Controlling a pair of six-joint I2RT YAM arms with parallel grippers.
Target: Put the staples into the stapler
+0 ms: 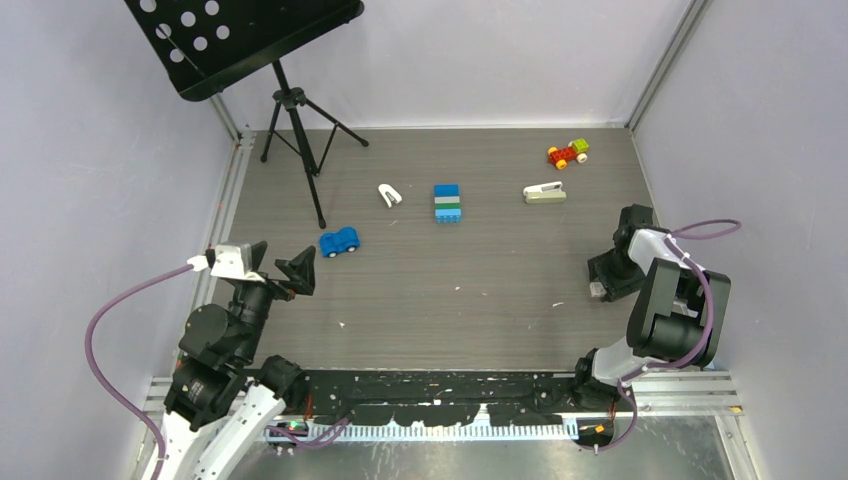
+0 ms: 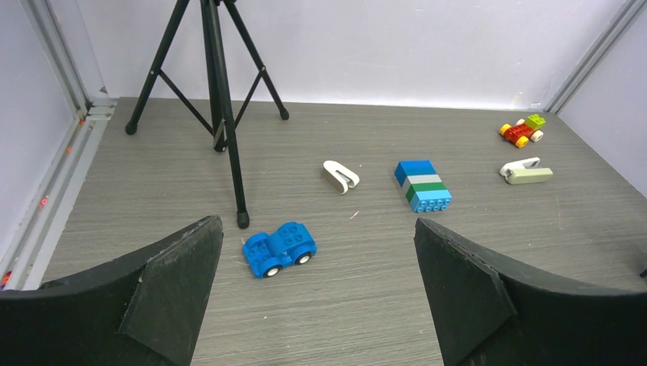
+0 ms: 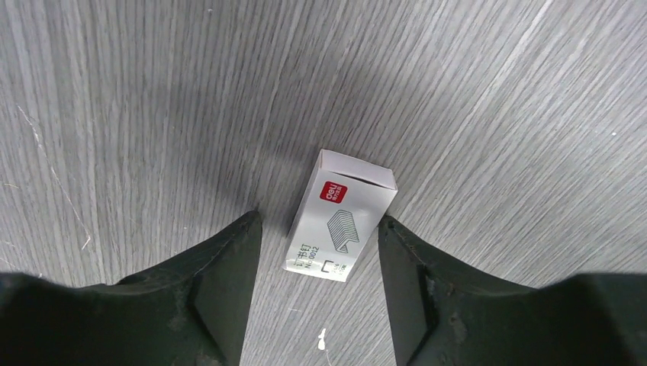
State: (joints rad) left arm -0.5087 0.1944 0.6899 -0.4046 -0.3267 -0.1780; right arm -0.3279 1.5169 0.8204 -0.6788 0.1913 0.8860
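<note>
Right wrist view: my right gripper (image 3: 319, 221) is down at the table (image 3: 152, 114) with the box (image 3: 343, 210) between its fingers. They stand part-way apart. The right one is at the box's edge and the left one has a sliver of table beside it, so I judge nothing is gripped yet. The box lies skewed to the jaws, and I'd expect it to twist as they meet it. I would close slowly, let it square up, and lift only once both pads bear on the long sides. I'd squeeze gently, since thin card crushes. No loose strip shows; I take the staples to be inside.

My left gripper (image 2: 317, 223) hangs over the near left of the table, fingers wide, holding nothing, with the car (image 2: 278, 248) just beyond. Farther off, right of the bricks (image 2: 423, 185), the stapler (image 2: 526, 171) lies alone, well apart from the box.
</note>
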